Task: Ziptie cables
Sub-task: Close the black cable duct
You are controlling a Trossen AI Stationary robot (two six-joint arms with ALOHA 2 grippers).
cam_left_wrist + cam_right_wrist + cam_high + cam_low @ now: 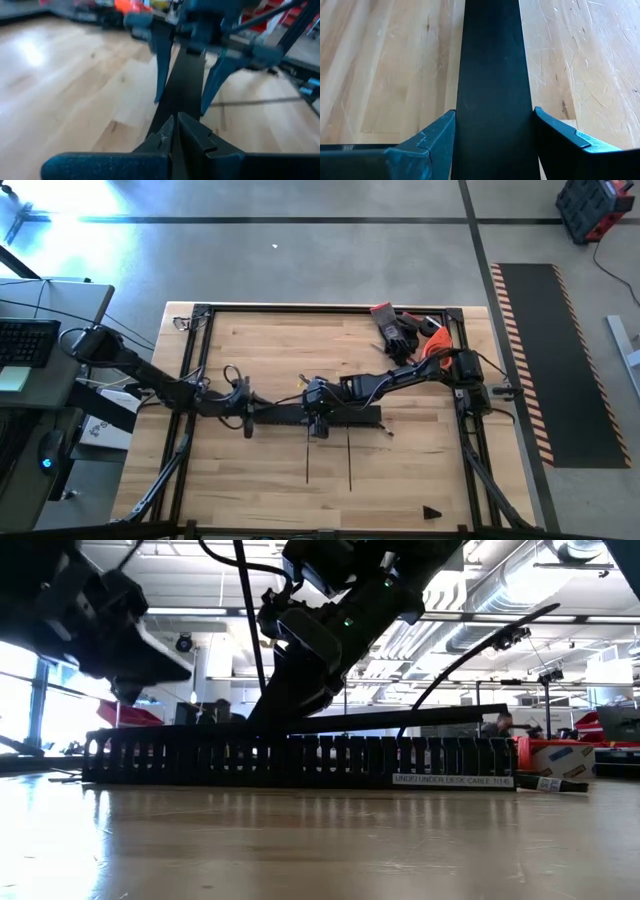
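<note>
You have the slotted duct (pixel 300 417) lying across the middle of the table (pixel 400 470), with the flat strip (pixel 492 90) resting along its top. The left gripper (pixel 243 402) sits at the duct's left end; the right gripper (pixel 318 420) straddles the strip near mid-length. Gloves (pixel 398 330) lie at the far right corner.

On your wooden surface (pixel 260 350) you have one black slotted duct (pixel 300 761) with a flat black strip (pixel 492 85) on top. At the far edge you have black gloves (pixel 393 330) beside an orange tool (pixel 433 340).
</note>
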